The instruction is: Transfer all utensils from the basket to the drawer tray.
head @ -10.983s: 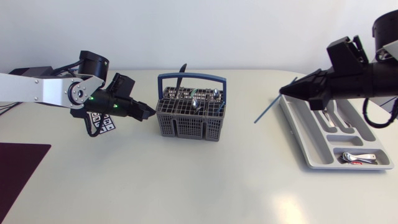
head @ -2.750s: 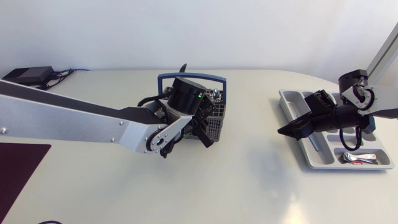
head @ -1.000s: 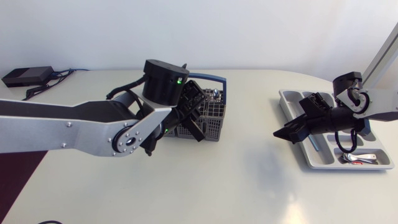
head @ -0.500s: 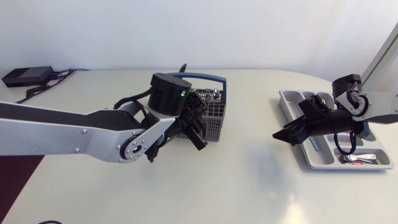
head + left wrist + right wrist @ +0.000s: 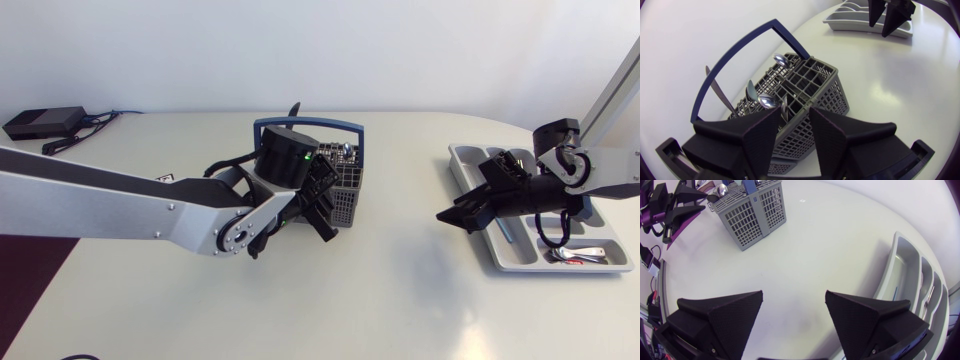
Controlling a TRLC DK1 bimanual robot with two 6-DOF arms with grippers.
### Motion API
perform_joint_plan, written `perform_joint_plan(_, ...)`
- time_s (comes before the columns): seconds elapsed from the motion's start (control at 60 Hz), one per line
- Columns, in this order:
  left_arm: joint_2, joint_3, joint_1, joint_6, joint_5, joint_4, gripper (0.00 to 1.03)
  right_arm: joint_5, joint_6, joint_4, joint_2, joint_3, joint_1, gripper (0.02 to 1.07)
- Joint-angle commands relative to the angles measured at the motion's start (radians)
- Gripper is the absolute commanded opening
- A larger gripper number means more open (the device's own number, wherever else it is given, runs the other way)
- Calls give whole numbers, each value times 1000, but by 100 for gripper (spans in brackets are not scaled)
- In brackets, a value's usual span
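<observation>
White table [image 5: 400,300]; left gripper [image 5: 795,111] parted, empty, just beside basket [image 5: 836,95]; right gripper [image 5: 794,294] spread wide, empty

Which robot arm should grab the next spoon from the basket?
Probably the left: the left gripper, open, hangs right at the basket. The right gripper is away by the tray.

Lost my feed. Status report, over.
Left gripper open, empty, at basket. Right gripper open, empty, beside tray. Spoons in basket. No obstruction seen.
</observation>
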Motion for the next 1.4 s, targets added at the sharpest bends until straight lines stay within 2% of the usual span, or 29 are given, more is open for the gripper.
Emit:
perform_joint_plan(0.0,31,34,11,5,-3,14,42,-4,-11,4,24,-25,7,92)
perform_joint_plan(0.133,45,45,21,5,-10,17,42,-4,-11,4,22,-23,8,92)
perform_joint_plan(0.283,53,52,39,5,-13,33,33,-4,-11,7,24,-25,10,92)
perform_joint_plan(0.567,62,61,41,5,-13,50,28,-4,-11,8,25,-25,18,92)
perform_joint_plan(0.617,63,63,41,6,-13,55,24,-4,-11,8,25,-25,21,92)
perform_joint_plan(0.833,83,72,41,9,-14,52,24,-3,-8,8,25,-25,24,92)
perform_joint_plan(0.917,86,74,41,9,-14,55,20,-3,-8,8,28,-25,24,92)
perform_joint_plan(1.017,88,75,41,9,-16,53,20,-3,-11,10,28,-23,24,92)
perform_joint_plan(1.217,89,78,41,11,-17,55,6,-1,-11,10,28,-25,25,92)
perform_joint_plan(1.383,88,77,41,11,-17,55,3,-3,-8,8,20,-27,28,92)
